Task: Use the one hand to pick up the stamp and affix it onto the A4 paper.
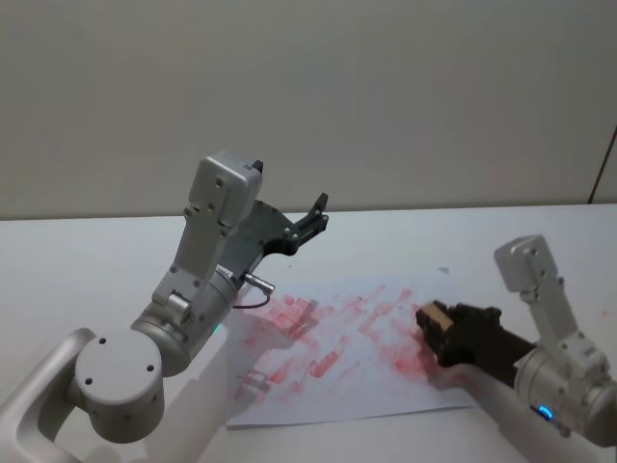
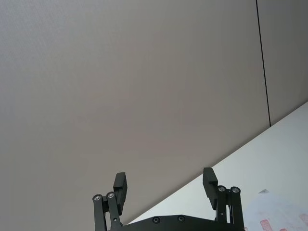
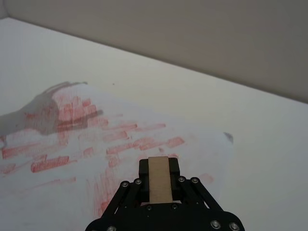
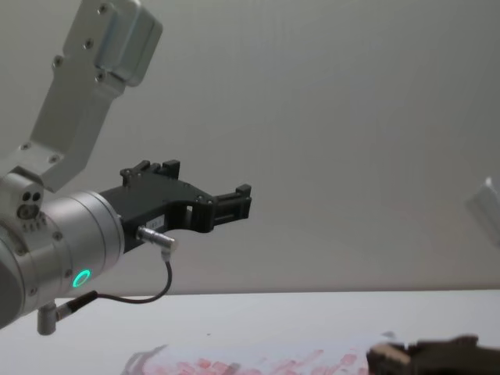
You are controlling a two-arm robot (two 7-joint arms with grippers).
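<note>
If pressed at a slant, the stamp (image 3: pixel 159 179) could smear its print, or it could drag the loose A4 paper (image 1: pixel 337 386) sideways. The right gripper (image 1: pixel 431 326), low over the paper's right edge, is clenched on the wooden stamp, jaws narrowly apart. The left gripper (image 2: pixel 164 183) hangs spread and empty, raised above the paper's left side.
</note>
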